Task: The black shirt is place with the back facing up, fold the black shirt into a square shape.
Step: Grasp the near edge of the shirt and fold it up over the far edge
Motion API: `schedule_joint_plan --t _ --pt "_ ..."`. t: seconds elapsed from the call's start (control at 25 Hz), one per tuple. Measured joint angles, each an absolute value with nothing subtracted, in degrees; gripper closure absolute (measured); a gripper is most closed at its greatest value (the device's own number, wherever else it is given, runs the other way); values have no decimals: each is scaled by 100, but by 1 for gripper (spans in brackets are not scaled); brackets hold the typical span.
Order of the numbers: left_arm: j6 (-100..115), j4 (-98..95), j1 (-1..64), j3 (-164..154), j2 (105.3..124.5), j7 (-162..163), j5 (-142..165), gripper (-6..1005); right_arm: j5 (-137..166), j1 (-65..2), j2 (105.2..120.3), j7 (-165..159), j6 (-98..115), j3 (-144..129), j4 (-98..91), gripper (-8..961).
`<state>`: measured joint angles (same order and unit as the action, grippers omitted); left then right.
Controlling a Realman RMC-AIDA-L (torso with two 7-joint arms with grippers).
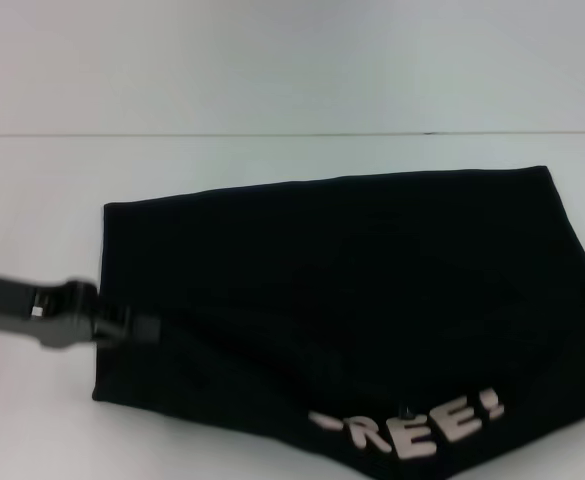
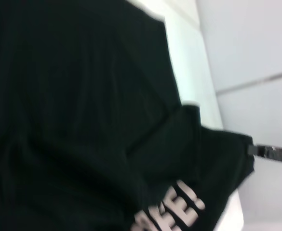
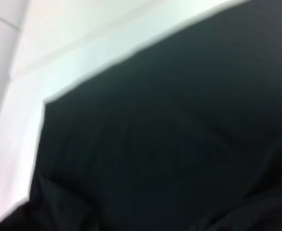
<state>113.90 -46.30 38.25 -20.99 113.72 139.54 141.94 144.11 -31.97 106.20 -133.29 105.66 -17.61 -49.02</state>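
**Black shirt partly folded on the table, left gripper at its left edge**

The black shirt (image 1: pixel 342 290) lies spread on the white table (image 1: pixel 272 160), covering most of the near half of the surface. Its far hem runs roughly parallel to the table's far edge, well short of it, and rises slightly toward the table's right side. The shirt's left edge stands apart from the table's left edge, with bare table between them. On the right, the fabric extends to the limit of the head view.

Along the near edge a strip of fabric is turned over, exposing cream lettering (image 1: pixel 422 425) that reads as "REE!" in the head view. The same lettering (image 2: pixel 172 211) shows in the left wrist view on a folded-over flap near the table's edge.

The left gripper (image 1: pixel 137 325) reaches in from the table's left side and meets the shirt at its left edge, toward the near left corner of the garment. Its fingertips merge with the dark fabric, and they are clamped on the cloth.

The right gripper appears at the right edge of the left wrist view, at the cloth. The right wrist view shows only the shirt surface (image 3: pixel 179 134) at close range, with a strip of bare table (image 3: pixel 83 43) beyond the fabric edge.
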Motion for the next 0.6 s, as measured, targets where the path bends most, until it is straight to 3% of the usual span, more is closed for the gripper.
schedule_joint_plan --t 0.28,0.48,0.6 --pt "10301 -4295 4234 -1919 11174 14397 13953 996 13603 -3578 10459 -13679 9623 -1595 -4683 840" --pt "8729 -3716 4510 -1971 11082 14502 13908 993 13436 -3940 10510 -13677 7898 -1727 -3774 840" --pt "7725 -3342 4644 -1994 11138 14421 13906 992 13423 -4184 10614 -13595 6784 -1906 -3151 839"
